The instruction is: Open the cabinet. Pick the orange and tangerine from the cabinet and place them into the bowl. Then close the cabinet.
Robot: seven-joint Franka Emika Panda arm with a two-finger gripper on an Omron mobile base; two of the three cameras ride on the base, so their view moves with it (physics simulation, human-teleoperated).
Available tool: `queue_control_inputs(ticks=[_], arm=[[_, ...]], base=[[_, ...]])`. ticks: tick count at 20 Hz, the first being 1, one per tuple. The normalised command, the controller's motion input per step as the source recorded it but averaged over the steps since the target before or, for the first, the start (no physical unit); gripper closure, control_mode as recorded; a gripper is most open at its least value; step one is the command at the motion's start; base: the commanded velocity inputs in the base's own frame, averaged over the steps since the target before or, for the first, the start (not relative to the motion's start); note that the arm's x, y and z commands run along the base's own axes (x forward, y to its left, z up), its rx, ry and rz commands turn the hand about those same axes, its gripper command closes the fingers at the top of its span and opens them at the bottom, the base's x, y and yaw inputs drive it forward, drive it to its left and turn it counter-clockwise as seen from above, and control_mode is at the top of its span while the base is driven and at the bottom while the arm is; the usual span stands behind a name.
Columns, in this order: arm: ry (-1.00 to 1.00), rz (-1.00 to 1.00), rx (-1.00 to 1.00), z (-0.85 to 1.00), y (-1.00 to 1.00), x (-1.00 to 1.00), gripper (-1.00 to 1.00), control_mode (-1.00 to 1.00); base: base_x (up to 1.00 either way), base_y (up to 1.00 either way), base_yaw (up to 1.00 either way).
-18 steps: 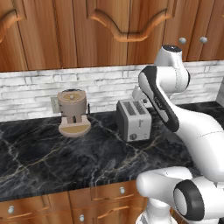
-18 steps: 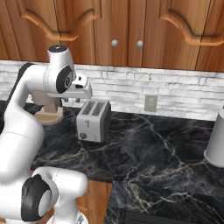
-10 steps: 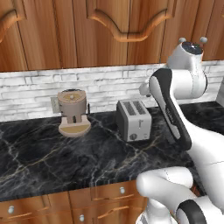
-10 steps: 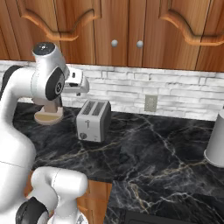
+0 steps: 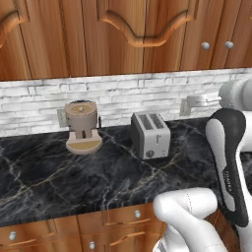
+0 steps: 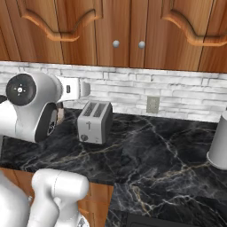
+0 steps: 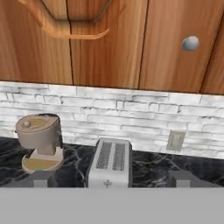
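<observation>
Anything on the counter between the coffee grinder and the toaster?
No. In the left base view, bare black marble counter separates the coffee grinder from the toaster; they stand apart.

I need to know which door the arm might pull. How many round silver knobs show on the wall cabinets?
2. In the left base view, one knob and a second knob sit side by side at upper right, on neighbouring doors above the counter. More may lie outside the frame.

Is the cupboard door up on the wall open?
No, the cabinet doors sit flat and shut above the toaster, with their round knobs side by side.
</observation>
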Motion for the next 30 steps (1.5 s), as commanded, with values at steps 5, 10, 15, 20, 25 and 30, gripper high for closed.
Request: queue_control_inputs(ticks=[5, 10, 15, 20, 25, 30], arm=[[-0.52, 0.0, 0.03, 0.57, -0.22, -0.55, -1.0, -1.0], [-0.48, 0.0, 0.05, 0.48, -0.21, -0.43, -1.0, -1.0], [-0.31, 0.0, 0.04, 0.29, -0.14, -0.21, -1.0, -1.0], [-0.09, 0.0, 0.05, 0.11, -0.27, 0.0, -1.0, -1.0], [-0.04, 0.0, 0.07, 0.02, -0.61, 0.27, -1.0, -1.0], [0.0, 0.04, 0.01, 0.0, -0.46, 0.68, -1.0, -1.0]], base=[[0.0, 0.0, 0.0], [0.0, 0.0, 0.0], [0.0, 0.0, 0.0], [0.0, 0.0, 0.0], [0.0, 0.0, 0.0], [0.0, 0.0, 0.0]])
